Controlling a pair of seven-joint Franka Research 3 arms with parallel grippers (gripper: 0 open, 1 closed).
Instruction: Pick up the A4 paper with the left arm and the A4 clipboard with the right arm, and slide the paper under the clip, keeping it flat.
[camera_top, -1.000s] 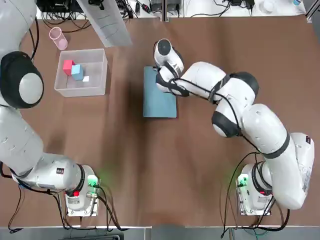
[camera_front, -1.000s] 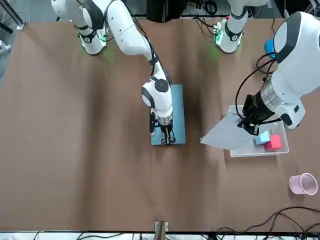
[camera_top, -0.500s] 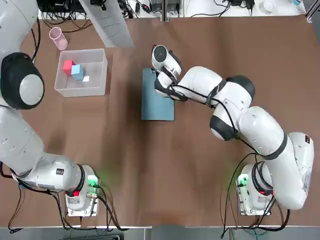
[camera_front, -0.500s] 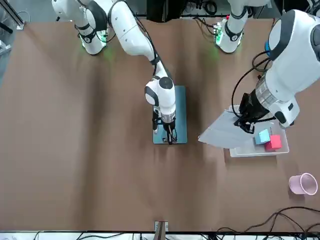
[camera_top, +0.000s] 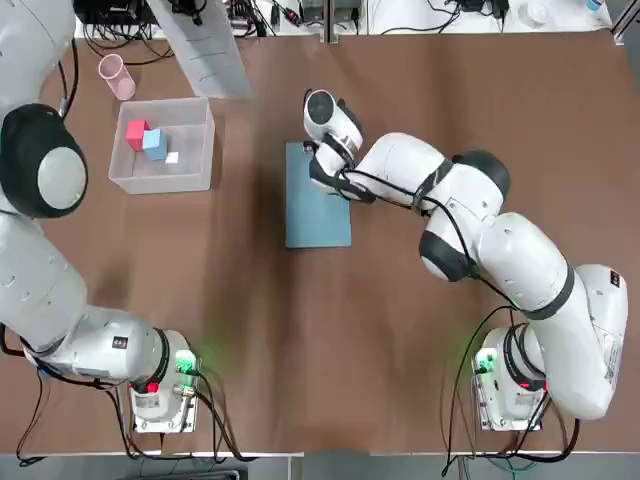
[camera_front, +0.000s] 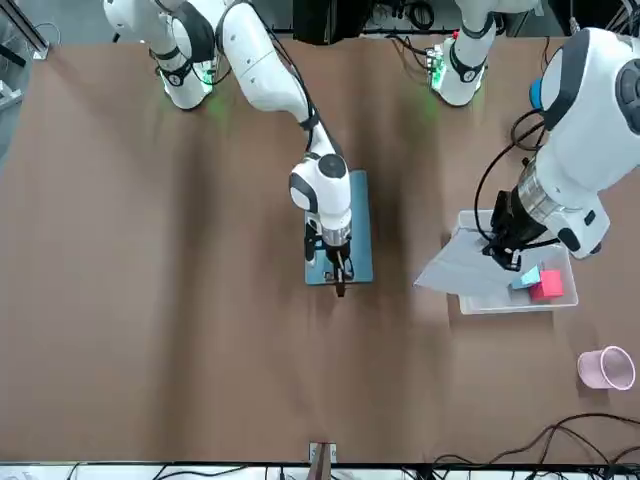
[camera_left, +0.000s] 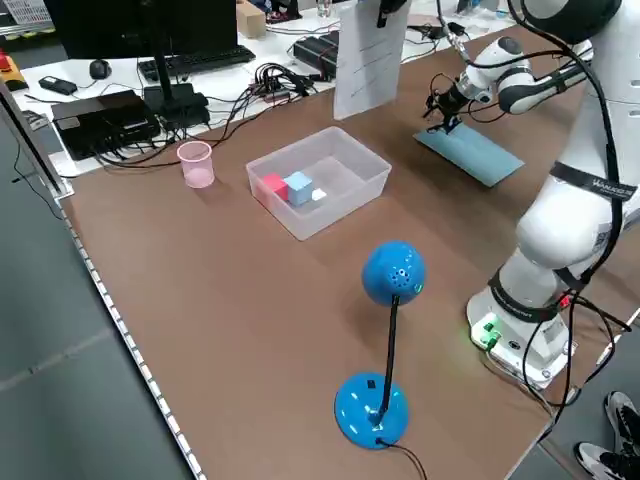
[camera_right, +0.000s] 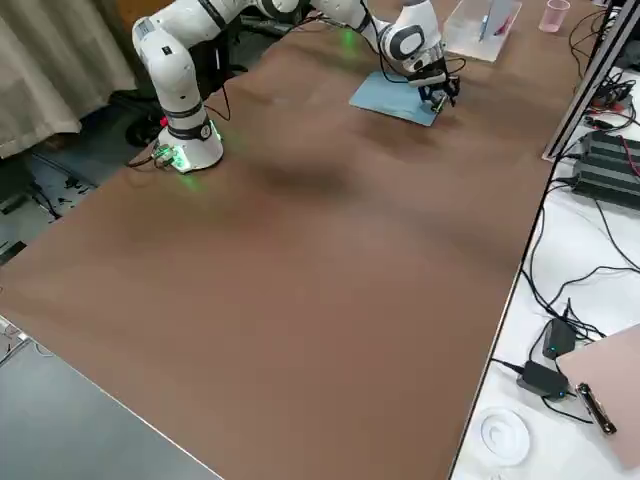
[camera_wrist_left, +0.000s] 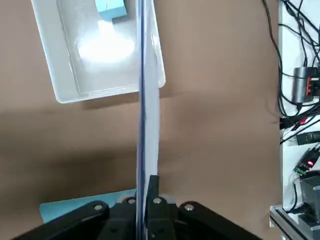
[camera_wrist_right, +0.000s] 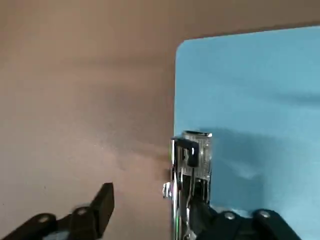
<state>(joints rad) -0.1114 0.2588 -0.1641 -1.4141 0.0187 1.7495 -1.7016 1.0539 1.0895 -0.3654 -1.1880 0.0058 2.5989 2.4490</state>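
Observation:
The light-blue A4 clipboard (camera_top: 318, 200) lies flat on the brown table (camera_top: 400, 330), its silver clip (camera_wrist_right: 191, 152) at the far short end. My right gripper (camera_wrist_right: 150, 210) is low at that end, open, with one finger (camera_wrist_right: 102, 202) well off the board and the other right beside the clip. From the front, the right gripper (camera_front: 338, 272) is over the board's (camera_front: 358, 225) clip edge. My left gripper (camera_front: 503, 252) is shut on the white A4 paper (camera_front: 462, 270), which it holds up above the table near the box; the sheet (camera_wrist_left: 145, 100) shows edge-on in the left wrist view.
A clear plastic box (camera_top: 190, 150) with a red and a blue block sits at the far left, a pink cup (camera_top: 116, 76) beyond it. A blue ball-headed stand (camera_left: 372, 412) is near the left arm's base. Cables run along the far edge.
My right gripper has gone from shut to open at the clip, and the clipboard has shifted slightly. The left arm has swung the paper a little toward the box.

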